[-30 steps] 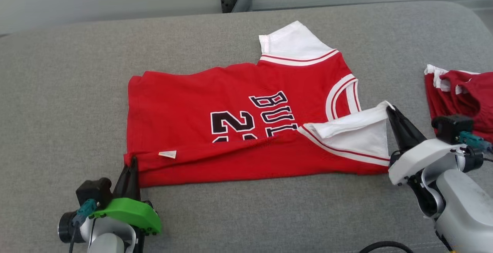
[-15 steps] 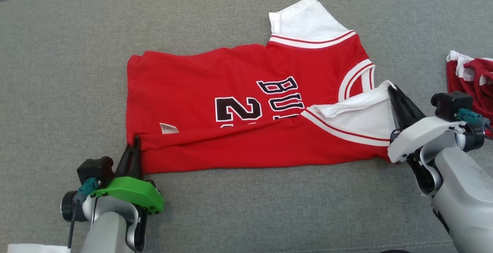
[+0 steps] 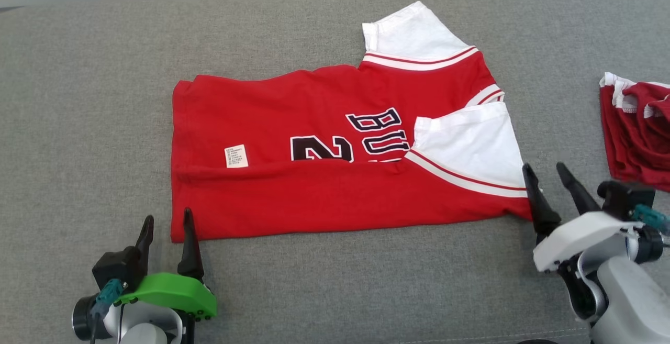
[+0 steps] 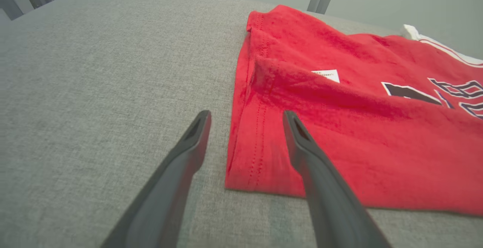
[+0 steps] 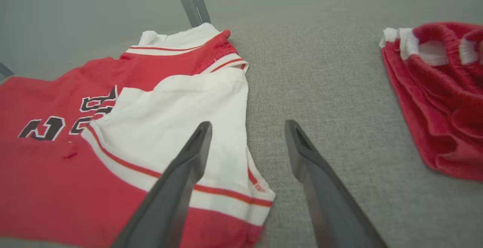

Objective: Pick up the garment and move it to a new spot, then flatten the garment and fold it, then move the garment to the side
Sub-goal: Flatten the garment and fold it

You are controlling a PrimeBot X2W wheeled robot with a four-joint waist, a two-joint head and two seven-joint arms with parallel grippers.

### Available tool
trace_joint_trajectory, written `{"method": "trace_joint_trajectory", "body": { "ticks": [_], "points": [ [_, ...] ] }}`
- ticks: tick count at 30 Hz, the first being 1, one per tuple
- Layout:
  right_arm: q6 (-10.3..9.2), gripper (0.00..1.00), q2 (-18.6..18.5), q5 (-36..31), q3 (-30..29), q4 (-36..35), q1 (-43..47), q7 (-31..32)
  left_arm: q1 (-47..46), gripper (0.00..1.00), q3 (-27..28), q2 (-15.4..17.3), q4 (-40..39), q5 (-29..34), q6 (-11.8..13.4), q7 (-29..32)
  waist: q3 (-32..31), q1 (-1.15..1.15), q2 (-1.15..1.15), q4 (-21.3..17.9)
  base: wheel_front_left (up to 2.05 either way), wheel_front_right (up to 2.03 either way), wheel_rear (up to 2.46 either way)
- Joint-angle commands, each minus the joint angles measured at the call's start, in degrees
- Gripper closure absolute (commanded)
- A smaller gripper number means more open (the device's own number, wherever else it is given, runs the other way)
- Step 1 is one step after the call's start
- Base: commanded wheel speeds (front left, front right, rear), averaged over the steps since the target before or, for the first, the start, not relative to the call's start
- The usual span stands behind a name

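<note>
Head view: red short-sleeved jersey with white sleeves and striped trim (image 3: 324,176) lies mid-way across the grey fabric-covered bench (image 3: 78,98), hem toward the left edge, collar toward the right. Its near long side is folded up over the front, and the near white sleeve (image 3: 466,145) lies on top of the chest.

Left hand (image 3: 167,215): fingers spread, holding nothing, straddling the jersey's near-left hem corner. In the left wrist view one finger is above cloth, the other above bare bench; contact cannot be told.

Right hand (image 3: 543,167): fingers spread, holding nothing, just beside the near sleeve's corner.

Risks (judgement):
- A finger lying over the hem could drag the corner on the way out and undo the fold.
- The folded strip is soft knit with no crease; it may creep open.
- A next pinch may catch one layer only, so the fold skews.
- A crumpled red garment with white trim (image 3: 636,129) sits near the right edge; a wide swing of the right arm could snag it.

Writing: black, white-outlined "BU" (image 3: 377,132), the rest hidden under fold and sleeve; numeral "2" (image 3: 319,150), lower half covered. White care label (image 3: 236,156): print too small to read. No brand legible.
</note>
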Motion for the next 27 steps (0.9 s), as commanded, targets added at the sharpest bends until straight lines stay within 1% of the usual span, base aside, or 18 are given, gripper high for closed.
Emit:
{"method": "trace_joint_trajectory", "body": {
  "ticks": [1,5,13,14,15,16,19,23,27],
  "points": [
    [-0.09,0.00,-0.06,0.75,0.19,-0.35,1.08,-0.15,0.46,0.00,0.18,0.26,-0.36,-0.07,0.25,0.01,-0.02,0.00,0.00,-0.13,0.00,0.00,0.00],
    [-0.09,0.00,0.38,2.39,1.25,0.38,3.83,-0.14,1.45,0.00,-0.12,0.27,-0.45,-0.26,0.49,0.02,0.04,0.00,0.00,-0.32,0.00,0.00,0.00],
    [-0.09,0.00,1.02,5.09,3.89,4.33,2.31,-0.12,-0.37,0.00,-1.44,0.26,0.23,0.25,0.26,0.01,0.73,0.00,0.00,0.36,0.00,0.00,0.00],
    [-0.08,0.14,1.22,5.50,4.45,5.00,2.18,-0.01,-0.45,0.00,-1.61,0.26,0.27,0.29,0.24,0.01,0.72,0.00,0.00,0.53,0.00,0.00,0.00],
    [-0.08,0.60,1.24,5.82,5.31,5.71,1.94,0.01,-0.51,0.00,-1.72,0.26,0.36,0.30,0.19,0.01,0.74,0.00,0.00,0.68,0.00,0.00,0.00],
    [-0.06,1.00,1.17,6.16,5.99,6.25,1.69,0.05,-0.62,0.00,-1.73,0.26,0.47,0.37,0.08,0.01,0.72,0.00,0.00,0.78,0.00,0.00,0.00],
    [-0.08,1.00,0.71,7.48,7.13,6.91,1.27,0.06,-0.90,0.00,-1.58,0.26,0.65,0.50,-0.18,0.01,0.70,0.00,0.00,0.98,0.00,0.00,0.00],
    [-0.13,1.00,-0.43,8.09,7.05,6.42,1.04,0.03,-0.81,0.00,-1.45,0.25,1.71,-0.25,-0.71,0.01,0.40,0.00,0.00,0.90,0.00,0.00,0.00],
    [-0.12,1.00,-1.02,8.06,6.35,4.95,1.06,-0.02,-1.16,0.00,-1.12,0.26,3.40,-2.77,-2.23,0.01,-0.05,0.00,0.00,0.67,0.00,0.00,0.00]
  ]
}}
